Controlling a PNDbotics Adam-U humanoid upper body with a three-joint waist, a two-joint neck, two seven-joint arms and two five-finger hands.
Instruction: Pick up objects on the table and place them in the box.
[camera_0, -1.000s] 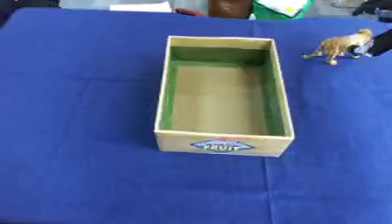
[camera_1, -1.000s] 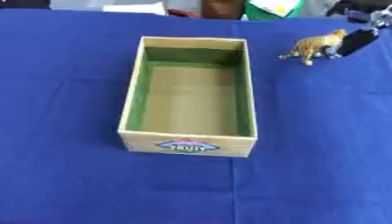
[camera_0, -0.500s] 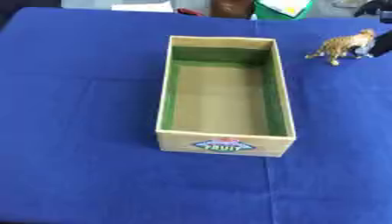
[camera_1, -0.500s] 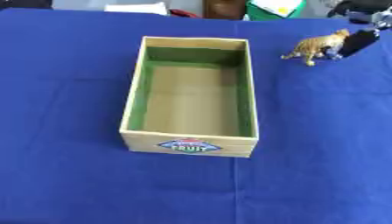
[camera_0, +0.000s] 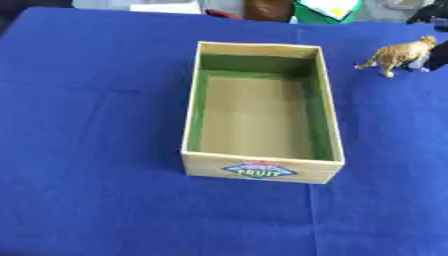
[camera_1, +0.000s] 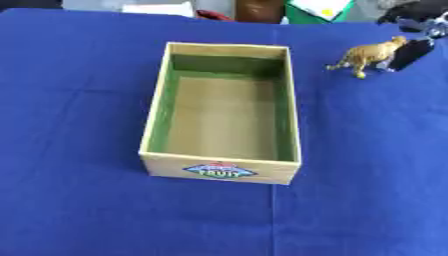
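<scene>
A cardboard fruit box (camera_1: 223, 117) with a green-lined interior sits open and empty at the centre of a table draped in blue cloth (camera_1: 79, 200), its printed label facing the camera. Beyond the box's far right corner, apart from it, a small tan big-cat toy is seen with its head toward the robot's right hand (camera_1: 411, 50), whose dark fingers reach in from the upper right edge and touch the figure's head end. Whether the fingers pinch the toy there cannot be told for certain, as most of the hand lies outside the view. Whether the animal's feet are clear of the cloth cannot be told for certain either. The left hand appears in neither view. Clutter beyond the table's far edge, a green and white item (camera_1: 319, 10) among it, plays no part.

The step in hand appears to be the pick-up and carry of the big cat. The next move calls for closing the right fingers on it, if they have not closed already, bringing it leftward over the box's right wall, then releasing it inside.
</scene>
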